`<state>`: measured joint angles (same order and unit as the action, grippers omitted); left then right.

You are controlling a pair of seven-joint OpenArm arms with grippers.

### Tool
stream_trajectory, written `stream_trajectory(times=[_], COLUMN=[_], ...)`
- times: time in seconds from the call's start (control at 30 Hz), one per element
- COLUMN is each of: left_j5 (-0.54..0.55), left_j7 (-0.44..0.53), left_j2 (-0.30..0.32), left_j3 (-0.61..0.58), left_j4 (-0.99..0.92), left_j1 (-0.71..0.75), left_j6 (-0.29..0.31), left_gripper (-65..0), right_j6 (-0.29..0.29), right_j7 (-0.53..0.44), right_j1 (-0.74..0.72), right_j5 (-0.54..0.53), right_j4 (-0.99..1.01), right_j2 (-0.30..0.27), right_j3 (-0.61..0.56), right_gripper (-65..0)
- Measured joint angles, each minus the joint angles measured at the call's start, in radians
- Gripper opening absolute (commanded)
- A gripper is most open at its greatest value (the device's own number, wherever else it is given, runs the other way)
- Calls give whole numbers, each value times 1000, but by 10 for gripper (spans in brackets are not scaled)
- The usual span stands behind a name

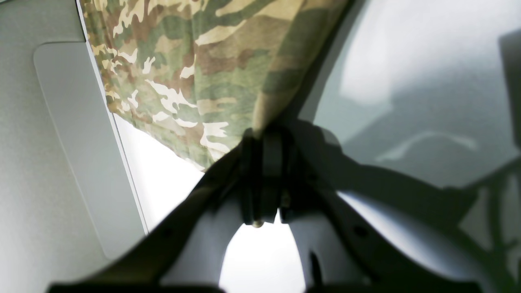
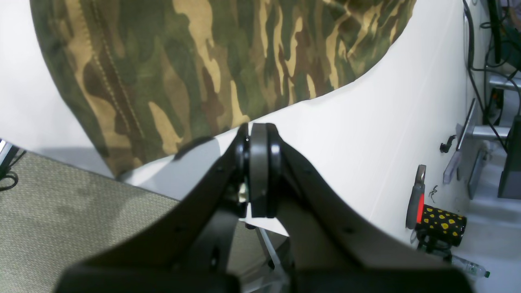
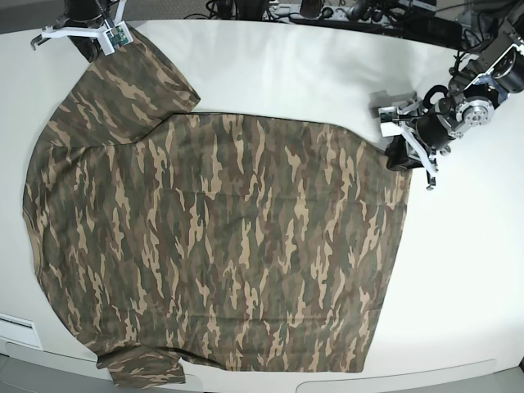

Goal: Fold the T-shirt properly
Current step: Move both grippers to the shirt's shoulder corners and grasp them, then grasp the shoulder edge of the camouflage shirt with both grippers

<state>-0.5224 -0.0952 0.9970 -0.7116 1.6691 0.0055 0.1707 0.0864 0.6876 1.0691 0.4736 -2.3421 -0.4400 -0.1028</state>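
Observation:
The camouflage T-shirt [image 3: 221, 246] lies spread flat on the white table [image 3: 286, 74], with its sleeves at the left. My left gripper [image 3: 403, 151] is at the shirt's upper right hem corner. In the left wrist view this gripper [image 1: 264, 132] is shut on a bunched fold of the T-shirt [image 1: 203, 61]. My right gripper [image 3: 110, 37] hovers over the tip of the far-left sleeve. In the right wrist view it [image 2: 257, 128] is shut, its tips in line with the edge of the cloth [image 2: 224, 61]. No cloth shows between its pads.
Cables and equipment [image 3: 368, 12] line the table's back edge. Off the table, the right wrist view shows carpet [image 2: 61, 203], a black mug with yellow spots [image 2: 443, 224] and a red-handled tool [image 2: 419, 203]. The shirt's side lies near the front edge [image 3: 246, 381].

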Motion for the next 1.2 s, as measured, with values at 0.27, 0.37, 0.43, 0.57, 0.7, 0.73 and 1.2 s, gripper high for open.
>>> stream_trajectory(times=[0.27,0.37,0.43,0.57,0.7,0.73,1.2], left_j5=[24,52,52,63,79,79,100], left_j7=[-78,-85,-86,-86,-89,-89,-89], left_j2=[-1,4,4,4,4,4,6], left_j3=[-2,-2,-2,-2,-2,-2,-2], left_j4=[19,19,19,19,19,19,19], left_j1=[5,6,6,6,6,6,6], left_j6=[-29,-34,-33,-34,-35,-35,-35], left_gripper=[-650,-650,-650,-650,-650,-650,-650], right_j6=[-46,-47,-50,-97,-196,-204,-259], right_j7=[-19,-23,-27,-84,-100,-101,-134], right_j1=[-69,-117,-148,-216,-268,-275,-394], right_j5=[13,12,-2,-107,-254,-270,-328], right_j4=[0,0,0,11,124,146,382], right_j2=[0,0,0,0,-13,-22,-61], right_j3=[0,5,34,130,187,191,193], right_gripper=[-650,-650,-650,-650,-650,-650,-273])
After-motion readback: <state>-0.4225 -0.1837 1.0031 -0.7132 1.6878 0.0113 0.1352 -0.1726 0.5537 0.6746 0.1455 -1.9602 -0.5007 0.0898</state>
